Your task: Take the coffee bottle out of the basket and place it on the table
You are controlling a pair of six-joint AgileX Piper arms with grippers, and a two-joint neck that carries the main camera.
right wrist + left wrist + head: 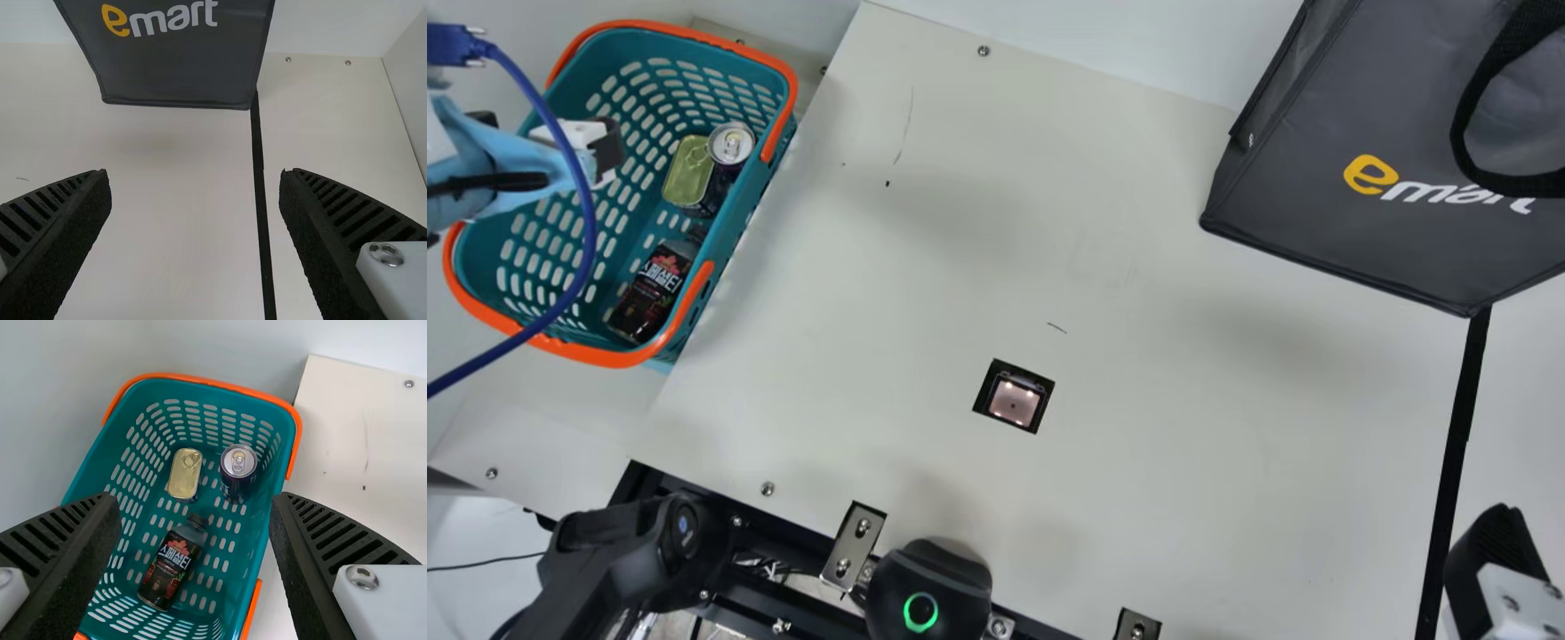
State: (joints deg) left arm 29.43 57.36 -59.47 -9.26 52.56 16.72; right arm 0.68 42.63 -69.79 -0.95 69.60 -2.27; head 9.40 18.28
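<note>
Ops: Pincer status?

Me: Left pincer (193, 499) fingers spread wide, nothing held. It hangs over the basket (103, 467). Right pincer (193, 173) also wide, holding nothing.

Ops: Coffee bottle?

Me: Coffee bottle (172, 567) is in the basket, below my left pincer, lying over, cap toward the cans. Probably laid down because it just fits that way on the basket floor.

Ops: Why so wide?

Me: My read: room to straddle the bottle body. Grip across its short width, not lengthwise. I'd square the fingers to it first, then lower. Risk is clipping the basket wall or nudging a neighbour.

Ops: Why left?

Me: Basket's under that side. Right pincer sits over the table (180, 193), with the bag (180, 73) ahead of it; likely just parked.

Ops: Count?

Me: Pincers 2, two fingers each. Basket 1, bag 1. Inside the basket 3 items: bottle 1, drink can (238, 468) 1, upright, flat tin (184, 475) 1. Bottle on table: 0. Looks like pre-grasp; lift and place remain.
</note>
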